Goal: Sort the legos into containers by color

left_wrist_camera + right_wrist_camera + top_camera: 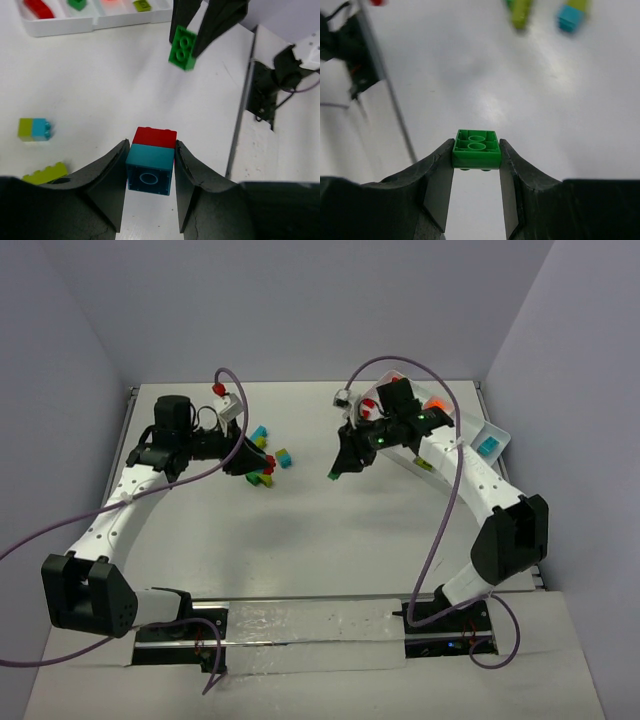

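My left gripper (pixel 150 165) is shut on a cyan lego (pixel 149 171) that has a red lego (pixel 155 137) stuck to its far side. In the top view it sits by the loose pile (pixel 263 476) at the table's left centre. My right gripper (pixel 476 155) is shut on a green lego (pixel 476 149), studs facing down, above bare table near the middle (pixel 335 474). That green lego (pixel 182 48) also shows in the left wrist view. The white tray of containers (pixel 497 432) lies at the back right behind the right arm, holding red, orange and cyan pieces.
Loose legos lie by the left gripper: a cyan one (pixel 259 433), a yellow-green and cyan pair (pixel 33 129) and a yellow-green brick (pixel 45 173). The tray's near wall (pixel 65 26) shows red, green and yellow-green pieces behind it. A metal rail edges the table (pixel 240 125).
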Controlling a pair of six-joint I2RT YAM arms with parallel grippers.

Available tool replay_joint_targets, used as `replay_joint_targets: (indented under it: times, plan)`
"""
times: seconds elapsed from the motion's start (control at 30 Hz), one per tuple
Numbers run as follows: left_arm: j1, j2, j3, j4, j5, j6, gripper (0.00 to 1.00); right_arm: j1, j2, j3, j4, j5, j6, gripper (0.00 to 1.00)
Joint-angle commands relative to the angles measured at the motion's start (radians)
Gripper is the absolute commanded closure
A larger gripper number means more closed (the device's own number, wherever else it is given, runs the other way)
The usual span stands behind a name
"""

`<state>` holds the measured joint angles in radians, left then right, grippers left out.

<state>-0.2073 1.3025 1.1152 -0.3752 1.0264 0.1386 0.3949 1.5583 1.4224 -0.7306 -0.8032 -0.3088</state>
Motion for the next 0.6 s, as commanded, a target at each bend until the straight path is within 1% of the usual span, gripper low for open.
replay_joint_targets:
  times: [0.0,0.03,0.07,0.1,0.13,0.27,0.33,0.37,0.4,0.57]
  plan:
    - [0.002,-0.019,0.015,0.100,-0.185,-0.077,1.00,-0.139,0.124,0.105,0.062,0.285,0.063,1.00]
    - [-0.001,-0.022,0.014,0.108,-0.210,-0.086,1.00,-0.161,0.144,0.120,0.074,0.330,0.075,1.00]
    - [-0.001,-0.023,0.014,0.114,-0.233,-0.092,1.00,-0.181,0.162,0.133,0.074,0.331,0.085,1.00]
    - [-0.005,-0.023,0.016,0.120,-0.268,-0.102,1.00,-0.203,0.190,0.152,0.108,0.431,0.096,1.00]
    - [-0.006,-0.020,0.019,0.126,-0.292,-0.112,1.00,-0.223,0.213,0.175,0.127,0.482,0.106,1.00]
    - [-0.007,-0.006,0.032,0.139,-0.339,-0.129,1.00,-0.266,0.309,0.245,0.188,0.609,0.134,1.00]
    - [-0.007,-0.003,0.035,0.147,-0.331,-0.128,1.00,-0.293,0.360,0.280,0.224,0.635,0.155,1.00]
    - [-0.008,-0.002,0.036,0.153,-0.327,-0.153,1.00,-0.304,0.389,0.298,0.241,0.641,0.163,1.00]
    - [-0.009,0.000,0.037,0.159,-0.324,-0.175,1.00,-0.314,0.413,0.315,0.253,0.644,0.170,1.00]
    - [-0.009,0.021,0.048,0.162,-0.322,-0.189,1.00,-0.341,0.534,0.416,0.305,0.645,0.208,1.00]
